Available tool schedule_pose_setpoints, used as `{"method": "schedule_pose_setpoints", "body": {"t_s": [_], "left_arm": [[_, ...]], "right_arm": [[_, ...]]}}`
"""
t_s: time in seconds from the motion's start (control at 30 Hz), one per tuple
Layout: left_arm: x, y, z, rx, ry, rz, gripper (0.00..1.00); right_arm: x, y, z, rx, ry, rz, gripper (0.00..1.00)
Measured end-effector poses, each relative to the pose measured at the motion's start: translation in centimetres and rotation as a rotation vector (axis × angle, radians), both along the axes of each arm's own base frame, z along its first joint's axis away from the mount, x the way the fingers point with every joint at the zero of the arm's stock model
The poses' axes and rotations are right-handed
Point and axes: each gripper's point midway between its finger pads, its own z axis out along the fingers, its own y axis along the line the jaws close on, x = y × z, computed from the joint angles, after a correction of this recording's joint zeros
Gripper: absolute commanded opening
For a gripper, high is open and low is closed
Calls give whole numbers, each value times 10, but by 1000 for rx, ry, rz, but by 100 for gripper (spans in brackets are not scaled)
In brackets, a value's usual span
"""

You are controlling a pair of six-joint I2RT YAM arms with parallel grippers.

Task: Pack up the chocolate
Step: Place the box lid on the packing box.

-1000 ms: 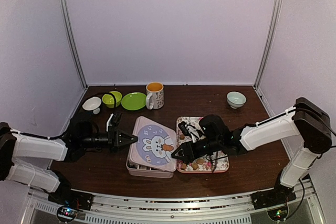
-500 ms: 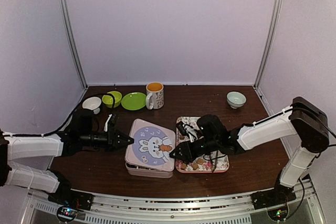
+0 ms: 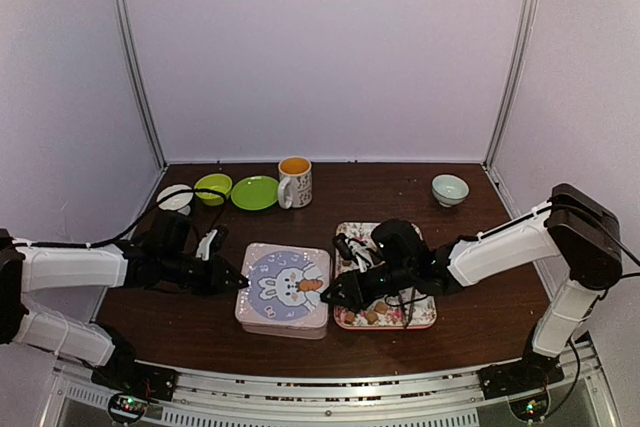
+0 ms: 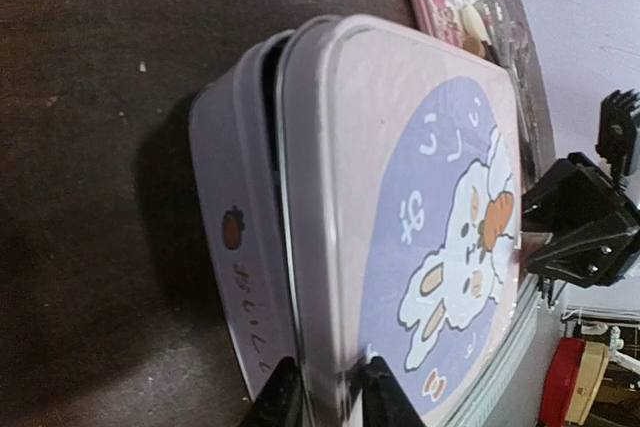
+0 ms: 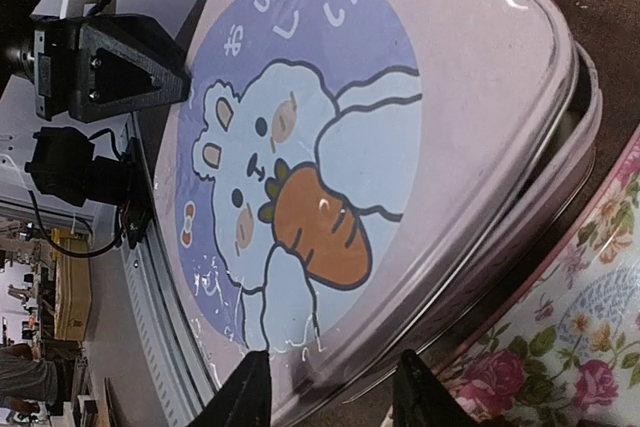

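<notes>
Pink tin point(image 3: 275, 327) carries its rabbit lid point(image 3: 285, 282) slightly askew. We judge lid handling in hand; next comes pressing the lid down onto the tin. Left tool point(image 3: 240, 285) and right tool point(image 3: 328, 299) straddle the lid's rim; we cannot tell whether either pinches. Chocolate point(image 3: 380, 307) lies on the flowered tray point(image 3: 428, 322), right of the tin. Dark wooden desk point(image 3: 459, 229), pale walls point(image 3: 320, 47).

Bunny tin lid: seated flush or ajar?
Ajar. The lid rests on the tin base but sits skewed; both wrist views show a dark gap between lid rim and base along one side.
</notes>
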Motion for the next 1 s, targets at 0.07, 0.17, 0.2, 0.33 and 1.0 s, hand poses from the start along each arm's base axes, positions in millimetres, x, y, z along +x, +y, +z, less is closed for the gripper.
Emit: {"method": "schedule_pose_setpoints", "body": {"t_s": [0.07,0.17,0.2,0.33,1.0], "left_arm": [[0,3,-7,29,5,5,28],[3,8,-13,60,2,17,32],[3,9,-14,66,-1,19,32],[5,9,-16,77,-6,18,31],[24,-5,-18,59,-31,-3,21]], "right_arm": [[0,1,0,1,0,2,42],[-1,2,0,1,0,4,42],[-1,2,0,1,0,5,42],[-1,3,-2,-3,2,7,42],[-1,-2,-5,-31,-23,10,45]]}}
